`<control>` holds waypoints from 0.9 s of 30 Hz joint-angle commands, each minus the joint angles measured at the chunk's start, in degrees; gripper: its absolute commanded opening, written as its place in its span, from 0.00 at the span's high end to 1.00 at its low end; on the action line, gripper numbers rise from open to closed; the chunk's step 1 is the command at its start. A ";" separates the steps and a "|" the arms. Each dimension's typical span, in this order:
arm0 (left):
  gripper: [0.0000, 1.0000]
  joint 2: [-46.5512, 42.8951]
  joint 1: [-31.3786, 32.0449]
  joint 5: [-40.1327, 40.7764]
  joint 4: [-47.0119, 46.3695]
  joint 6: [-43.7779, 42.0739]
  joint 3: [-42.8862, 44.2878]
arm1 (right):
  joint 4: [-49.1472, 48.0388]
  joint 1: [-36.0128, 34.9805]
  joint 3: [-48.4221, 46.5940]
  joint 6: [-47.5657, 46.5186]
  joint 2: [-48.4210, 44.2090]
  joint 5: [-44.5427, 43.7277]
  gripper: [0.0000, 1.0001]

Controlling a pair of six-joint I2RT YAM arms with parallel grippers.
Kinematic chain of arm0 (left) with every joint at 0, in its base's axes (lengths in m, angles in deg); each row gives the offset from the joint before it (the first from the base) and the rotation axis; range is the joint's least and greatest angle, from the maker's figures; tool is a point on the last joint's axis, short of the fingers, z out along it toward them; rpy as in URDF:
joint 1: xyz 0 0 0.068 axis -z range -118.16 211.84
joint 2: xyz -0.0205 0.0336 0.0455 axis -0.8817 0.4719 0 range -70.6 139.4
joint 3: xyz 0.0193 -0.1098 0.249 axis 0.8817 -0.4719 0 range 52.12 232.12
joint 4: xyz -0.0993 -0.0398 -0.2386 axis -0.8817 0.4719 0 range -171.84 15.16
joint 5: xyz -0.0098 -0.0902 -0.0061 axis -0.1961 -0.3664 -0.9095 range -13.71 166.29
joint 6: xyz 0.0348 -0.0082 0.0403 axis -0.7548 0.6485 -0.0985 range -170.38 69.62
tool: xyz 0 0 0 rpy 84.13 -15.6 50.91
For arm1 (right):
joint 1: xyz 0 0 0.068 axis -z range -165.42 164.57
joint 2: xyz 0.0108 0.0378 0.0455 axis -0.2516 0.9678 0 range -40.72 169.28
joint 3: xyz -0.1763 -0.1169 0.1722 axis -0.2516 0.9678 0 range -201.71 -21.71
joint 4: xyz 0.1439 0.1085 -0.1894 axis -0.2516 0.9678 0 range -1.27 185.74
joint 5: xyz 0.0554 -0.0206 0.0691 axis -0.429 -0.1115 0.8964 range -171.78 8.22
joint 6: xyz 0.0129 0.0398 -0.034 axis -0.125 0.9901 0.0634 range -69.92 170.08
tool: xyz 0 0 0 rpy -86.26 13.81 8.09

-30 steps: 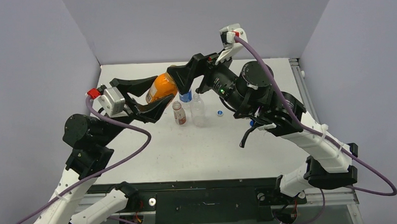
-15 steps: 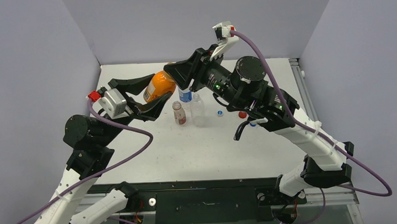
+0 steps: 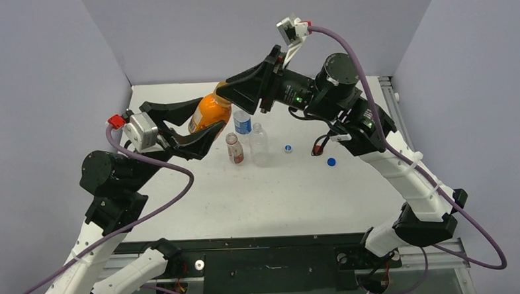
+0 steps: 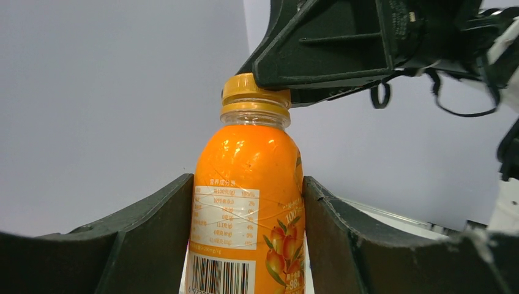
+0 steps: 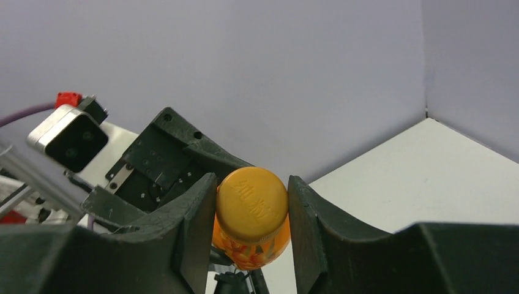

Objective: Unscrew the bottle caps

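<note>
Currently, four bottles are present: one orange bottle (image 4: 245, 177) held off the table (image 3: 247, 207), and three standing mid-table, close together: the blue-labelled bottle (image 3: 242, 124), the clear bottle (image 3: 260, 145) and the short red-labelled bottle (image 3: 234, 149). The left jaws are clenched on the orange bottle's body; the right jaws grasp its orange cap (image 5: 252, 205). Three loose caps lie right of the group: a whitish cap (image 3: 288, 148), a red cap and a blue cap (image 3: 331, 162). The blue-labelled bottle's top is hidden under the right jaws. All standing items are well apart from the table edges.

White arm links (image 3: 411, 173), black joints (image 3: 101, 172), purple cables (image 3: 191, 180), red connectors (image 3: 115, 120)
</note>
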 commanded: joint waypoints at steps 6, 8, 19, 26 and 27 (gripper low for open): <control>1.00 0.68 -0.01 -18.41 3.38 11.59 6.22 | -29.58 9.31 2.11 13.09 -3.24 26.98 1.00; 1.00 0.62 0.00 -18.90 3.67 11.55 6.27 | -31.69 9.87 2.19 15.14 -2.95 29.97 1.00; 1.00 -0.65 0.00 -10.14 0.15 3.22 1.80 | -5.22 4.80 0.98 -0.88 -5.29 2.54 0.43; 1.00 -1.09 0.00 -3.47 -3.20 -1.10 -0.73 | 3.51 -5.20 1.57 -4.32 -5.61 -19.71 0.18; 1.00 -1.08 0.00 -2.79 -3.65 -1.39 -0.83 | 3.88 -6.18 1.60 -3.95 -5.43 -21.20 0.18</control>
